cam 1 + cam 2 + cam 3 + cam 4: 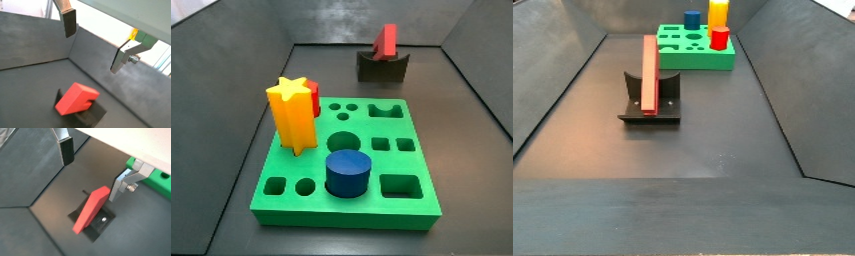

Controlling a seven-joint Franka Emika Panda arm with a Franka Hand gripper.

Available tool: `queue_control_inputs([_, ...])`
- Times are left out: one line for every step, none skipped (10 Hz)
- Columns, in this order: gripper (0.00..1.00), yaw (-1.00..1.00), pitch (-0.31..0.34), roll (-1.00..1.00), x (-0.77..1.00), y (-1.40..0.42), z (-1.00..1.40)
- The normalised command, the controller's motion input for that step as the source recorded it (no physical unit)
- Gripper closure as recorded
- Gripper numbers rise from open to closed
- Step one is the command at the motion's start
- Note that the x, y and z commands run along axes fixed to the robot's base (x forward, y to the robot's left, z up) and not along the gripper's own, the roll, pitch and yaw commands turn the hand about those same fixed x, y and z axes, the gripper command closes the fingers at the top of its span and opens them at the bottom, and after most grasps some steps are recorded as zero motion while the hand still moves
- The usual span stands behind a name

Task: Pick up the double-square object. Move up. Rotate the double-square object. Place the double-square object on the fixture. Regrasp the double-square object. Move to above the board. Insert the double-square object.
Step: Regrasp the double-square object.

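Note:
The red double-square object (75, 98) rests tilted on the dark fixture (90, 114), apart from the gripper. Both also show in a wrist view, the object (91, 209) on the fixture (100, 224). In both side views the object (388, 42) (649, 72) leans up out of the fixture (381, 68) (652, 105). My gripper (95, 42) (92, 170) is open and empty, above the object, with nothing between its fingers (69, 23). It is out of view in both side views. The green board (345, 215) (694, 58) lies away from the fixture.
A yellow star (291, 115) (719, 12), a blue cylinder (348, 172) (691, 19) and a short red piece (720, 38) stand in the board. Grey walls (567, 70) enclose the floor. The board's edge (155, 178) shows past one finger.

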Motion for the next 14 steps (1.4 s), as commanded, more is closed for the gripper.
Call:
queue_control_inputs([0.0,0.07,0.127,1.0,0.09,-0.04,0.0])
queue_control_inputs([0.0,0.09,0.148,1.0,0.1,-0.04,0.0])
queue_control_inputs([0.0,0.12,0.178,1.0,0.09,-0.04,-0.01])
queue_control_inputs([0.0,0.15,0.193,1.0,0.1,-0.05,-0.01])
queue_control_inputs([0.0,0.19,0.191,0.82,0.1,-0.05,-0.01])
queue_control_inputs([0.0,0.21,0.162,0.57,0.1,-0.05,-0.01])
queue_control_inputs([0.0,0.22,0.132,0.38,0.1,-0.05,-0.01])
queue_control_inputs([0.0,0.23,0.096,0.26,0.1,-0.04,0.0])
queue_control_inputs([0.0,0.23,0.055,0.2,0.08,-0.04,0.0])
queue_control_inputs([0.0,0.21,0.012,0.17,0.07,-0.05,-0.01])
queue_control_inputs([0.0,0.22,0.026,0.07,0.03,0.05,-1.0])
queue_control_inputs([0.0,0.19,0.016,0.06,0.04,0.05,-1.0])
queue_control_inputs([0.0,0.17,-0.024,0.05,0.05,0.04,-1.0])
queue_control_inputs([0.0,0.14,-0.075,0.05,0.06,0.04,-1.0])
